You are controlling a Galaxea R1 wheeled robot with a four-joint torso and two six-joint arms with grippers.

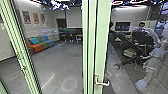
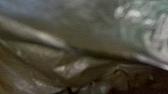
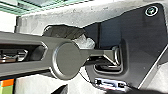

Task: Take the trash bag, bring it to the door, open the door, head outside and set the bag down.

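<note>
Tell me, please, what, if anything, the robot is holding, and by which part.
I cannot tell: what looks like the trash bag is close to the left wrist camera, any hold unclear.

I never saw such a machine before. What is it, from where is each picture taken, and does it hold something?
It is a wheeled robot with two arms. The head view looks forward from high on its body: a door handle sits on a green frame, a colourful sofa stands on the floor, and a person appears at the right. The left wrist view comes from the left arm, very near brownish wrinkled material, perhaps the trash bag. The right wrist view shows the robot's own dark plate and jointed bar. I cannot tell if a gripper holds anything.
</note>
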